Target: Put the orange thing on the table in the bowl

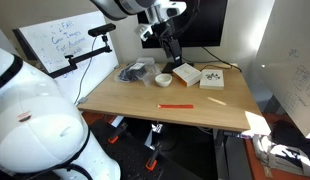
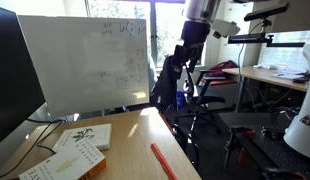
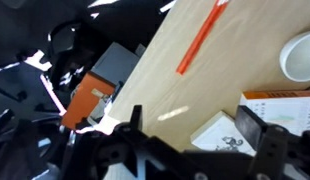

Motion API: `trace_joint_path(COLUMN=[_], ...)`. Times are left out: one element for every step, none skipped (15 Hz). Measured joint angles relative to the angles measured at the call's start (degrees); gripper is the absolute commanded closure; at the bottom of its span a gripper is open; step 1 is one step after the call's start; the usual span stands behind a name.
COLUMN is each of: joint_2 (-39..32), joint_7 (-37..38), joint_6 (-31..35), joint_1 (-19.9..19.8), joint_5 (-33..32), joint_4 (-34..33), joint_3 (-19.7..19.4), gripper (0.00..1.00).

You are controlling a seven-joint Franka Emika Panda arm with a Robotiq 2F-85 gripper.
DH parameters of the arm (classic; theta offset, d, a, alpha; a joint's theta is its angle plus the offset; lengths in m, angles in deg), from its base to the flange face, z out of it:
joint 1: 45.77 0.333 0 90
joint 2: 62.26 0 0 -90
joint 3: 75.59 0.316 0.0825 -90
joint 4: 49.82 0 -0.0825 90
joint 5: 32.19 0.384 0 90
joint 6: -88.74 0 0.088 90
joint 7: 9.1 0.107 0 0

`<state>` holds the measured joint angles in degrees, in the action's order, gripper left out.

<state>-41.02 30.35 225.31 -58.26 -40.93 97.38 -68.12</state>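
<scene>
The orange thing, a thin red-orange stick (image 1: 175,105), lies flat near the front of the light wood table (image 1: 135,98). It also shows in an exterior view (image 2: 162,161) and at the top of the wrist view (image 3: 202,38). The small white bowl (image 1: 164,79) stands behind it, and its edge shows at the right of the wrist view (image 3: 300,57). My gripper (image 1: 172,60) hangs above the front of the table, away from the bowl. It is open and empty (image 3: 195,130). It also shows in an exterior view (image 2: 178,92). The bowl is out of view there.
Two flat white books (image 1: 186,74) (image 1: 212,79) lie beside the bowl, close to the jaws in the wrist view (image 3: 227,135). A black bundle (image 1: 135,72) lies at the table's back corner. A monitor (image 1: 200,25) and a whiteboard (image 2: 85,65) stand behind.
</scene>
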Motion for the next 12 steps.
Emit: trace_joint_path(joint_2=[-4.37,-8.82,-13.3,-17.65,-21.98,-25.97,-29.91,-33.32,-36.62,-39.62,-42.43,-44.9], joint_7=[1.71,2.98,3.53,3.59,3.6,3.61,3.61,3.61,3.61,3.61,3.61,3.59], joint_6=[3.72,7.18,10.08,12.33,13.96,14.76,15.04,15.08,15.08,15.07,14.83,14.58], joint_1=[-0.23,-0.19,0.19,0.79,1.59,2.47,3.56,4.6,5.76,6.88,7.98,8.84], joint_5=[1.26,2.88,5.18,7.51,9.41,10.97,12.66,13.95,15.2,16.19,16.98,17.33], joint_4=[-0.01,-0.31,-1.04,-2.25,-4.01,-6.09,-8.61,-11.14,-13.84,-16.39,-18.8,-20.82], joint_3=[-0.25,-0.63,-1.18,-1.83,-2.62,-3.47,-4.37,-5.19,-6.04,-6.9,-7.83,-8.65], gripper=[0.0,0.0,0.0,0.0,0.0,0.0,0.0,0.0,0.0,0.0,0.0,0.0])
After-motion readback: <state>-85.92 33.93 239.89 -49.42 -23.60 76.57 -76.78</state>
